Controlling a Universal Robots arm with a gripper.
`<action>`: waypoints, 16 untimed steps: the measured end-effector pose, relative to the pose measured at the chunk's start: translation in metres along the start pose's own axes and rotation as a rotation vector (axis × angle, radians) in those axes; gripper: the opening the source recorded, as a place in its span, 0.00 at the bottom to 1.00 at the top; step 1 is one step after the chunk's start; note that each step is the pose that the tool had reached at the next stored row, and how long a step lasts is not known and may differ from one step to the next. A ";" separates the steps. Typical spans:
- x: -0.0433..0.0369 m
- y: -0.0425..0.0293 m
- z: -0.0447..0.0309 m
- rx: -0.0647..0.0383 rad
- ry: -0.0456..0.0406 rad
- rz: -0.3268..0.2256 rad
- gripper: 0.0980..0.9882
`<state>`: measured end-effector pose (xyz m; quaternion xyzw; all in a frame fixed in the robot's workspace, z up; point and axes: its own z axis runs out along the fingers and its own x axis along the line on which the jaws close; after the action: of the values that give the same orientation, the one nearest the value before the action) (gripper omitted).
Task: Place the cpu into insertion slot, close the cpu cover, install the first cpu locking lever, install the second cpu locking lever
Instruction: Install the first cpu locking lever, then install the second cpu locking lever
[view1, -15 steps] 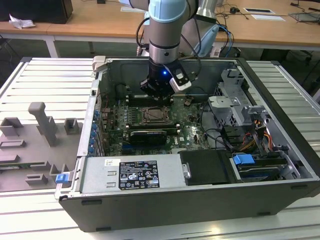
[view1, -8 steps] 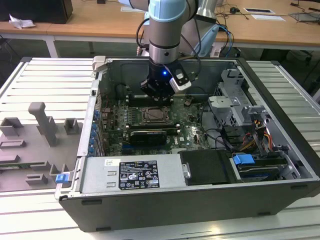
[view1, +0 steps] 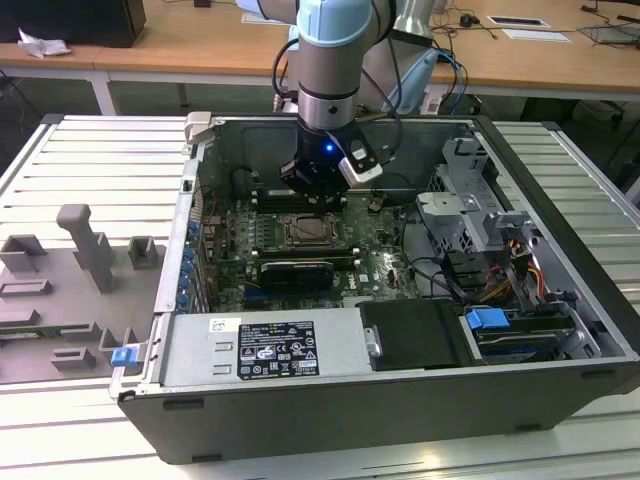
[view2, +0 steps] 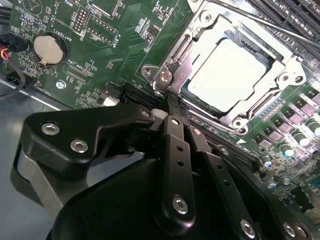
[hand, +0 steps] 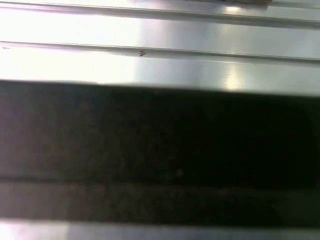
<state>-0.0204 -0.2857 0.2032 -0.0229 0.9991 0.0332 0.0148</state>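
Right now your gripper (view2: 172, 107) sits closed and empty — fingertips pressed together beside the cpu cover (view2: 200, 30), upper right, with the cpu (view2: 230, 72) seated beneath.

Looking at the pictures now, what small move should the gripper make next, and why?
Probably a slight nudge toward the lever end at the socket corner. In the second wrist view the cpu sits in the insertion slot with the cpu cover down around it, and the gripper, fingers together, is just short of that corner.
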 end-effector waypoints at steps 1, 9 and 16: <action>-0.0001 0.0001 -0.0025 0.000 0.0003 0.000 0.01; -0.0003 -0.0006 -0.0125 0.001 0.0003 0.000 0.01; -0.0002 -0.0021 -0.0127 0.001 0.0004 0.000 0.01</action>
<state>-0.0205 -0.2886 0.2157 -0.0229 0.9991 0.0329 0.0146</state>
